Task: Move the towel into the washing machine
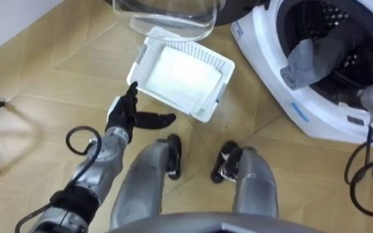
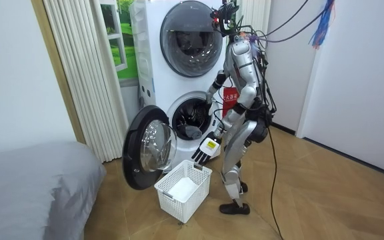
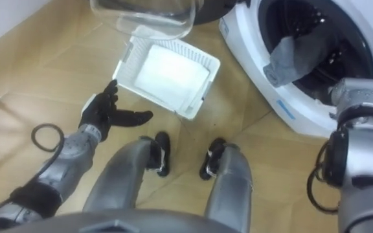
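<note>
Two front-loading machines stand stacked in the room view. The robot stands upright close before the lower machine [image 2: 191, 119], whose door [image 2: 149, 150] is swung wide toward the room view's left. A white basket [image 2: 172, 201] sits on the floor [image 2: 312, 200] just beside its feet. The left hand [image 2: 205, 150] hangs above the basket's near rim. The right hand [image 2: 210, 100] is raised at the upper edge of the drum mouth; its state cannot be told. A grey bed [image 2: 32, 180] lies well apart at 9 o'clock.

Left eye view: the grey towel [image 1: 305, 61] lies at 2 o'clock, bunched in the mouth of the drum [image 1: 342, 39], with its lower fold draped on the rim and touching it. The left hand, at 9 o'clock, is spread and relaxed and holds nothing. It is near the basket's corner but apart from it. The basket, at 12 o'clock, shows a pale flat layer inside; whether cloth or base, I cannot tell.

Right eye view: the layout is the same. The right arm [image 3: 361, 149] enters at 3 o'clock and runs toward the drum, just beside the towel.

Assessment: the loading step is in hand and looks nearly complete, since the towel is in the opening but not clear of the rim. The next move calls for the right hand to push it deeper, past the lip. As for obstacles, the door's glass overhangs the basket at 12 o'clock, and the basket stands close to the machine front, which narrows the foot room.
</note>
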